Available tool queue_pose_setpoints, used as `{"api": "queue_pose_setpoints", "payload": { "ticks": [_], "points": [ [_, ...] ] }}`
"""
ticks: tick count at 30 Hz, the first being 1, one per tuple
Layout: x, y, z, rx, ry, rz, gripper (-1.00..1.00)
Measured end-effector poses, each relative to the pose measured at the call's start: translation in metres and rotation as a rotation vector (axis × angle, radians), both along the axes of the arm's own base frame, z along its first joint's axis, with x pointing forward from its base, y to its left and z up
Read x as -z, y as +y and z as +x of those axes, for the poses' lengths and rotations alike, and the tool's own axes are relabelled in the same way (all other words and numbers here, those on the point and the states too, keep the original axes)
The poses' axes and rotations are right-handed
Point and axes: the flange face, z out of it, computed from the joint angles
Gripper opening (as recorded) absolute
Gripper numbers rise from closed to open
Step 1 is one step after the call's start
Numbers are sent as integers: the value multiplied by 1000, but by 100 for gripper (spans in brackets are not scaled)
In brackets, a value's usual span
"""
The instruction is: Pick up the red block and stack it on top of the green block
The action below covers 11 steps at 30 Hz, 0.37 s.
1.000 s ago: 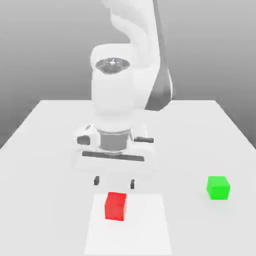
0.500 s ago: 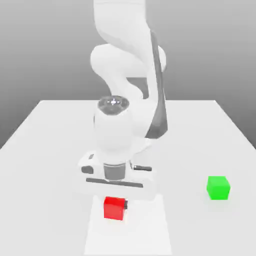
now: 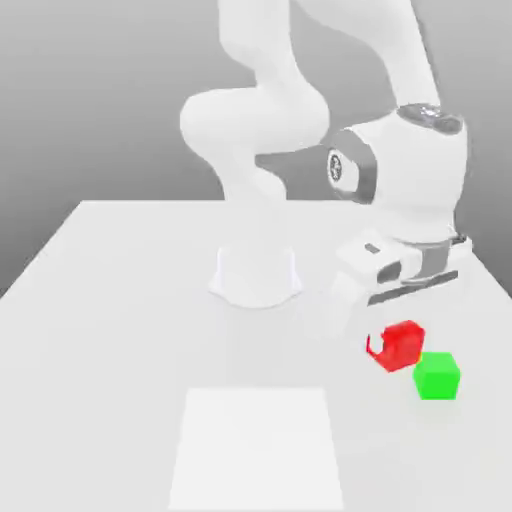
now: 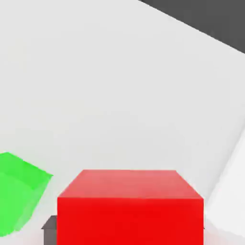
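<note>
While the gripper is hanging over the exterior view's right side of the table, the red block is sitting clamped between its fingers, lifted clear of the surface and tilted a little. A dark finger pad is showing against one side of that block in the hand view, pressed to its face. The green block is resting on the table just beside and below the red one, toward the exterior view's right; the two are looking very close, perhaps overlapping in the picture, though whether they are touching is hard to tell from this angle. In the hand view the green block is lying off to one side of the red block, not beneath it.

The arm is rising from its round base at the table's middle, bending over and reaching out, with the wrist pointing the hand downward and slightly canted.

Both blocks are plain matte cubes of about the same size, one bright red, one bright green. The arm is smooth white with grey joints. The table is flat and white, and a paler square patch is lying on its near part.
</note>
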Motion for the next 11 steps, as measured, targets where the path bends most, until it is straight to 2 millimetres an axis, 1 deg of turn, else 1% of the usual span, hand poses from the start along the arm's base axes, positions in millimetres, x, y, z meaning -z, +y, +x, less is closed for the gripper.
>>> {"api": "queue_pose_setpoints", "payload": {
  "ticks": [1, 2, 5, 8, 9, 11],
  "points": [
    [1, 13, -10, -47, -1, -2, -100],
    [6, 20, -15, -72, -2, -3, -100],
    [28, 26, -17, -90, -5, -5, -100],
    [57, 24, -18, -88, -3, -4, -100],
    [62, 24, -18, -89, -2, -3, 100],
    [62, 24, -18, -89, -2, -3, 100]
  ]
}}
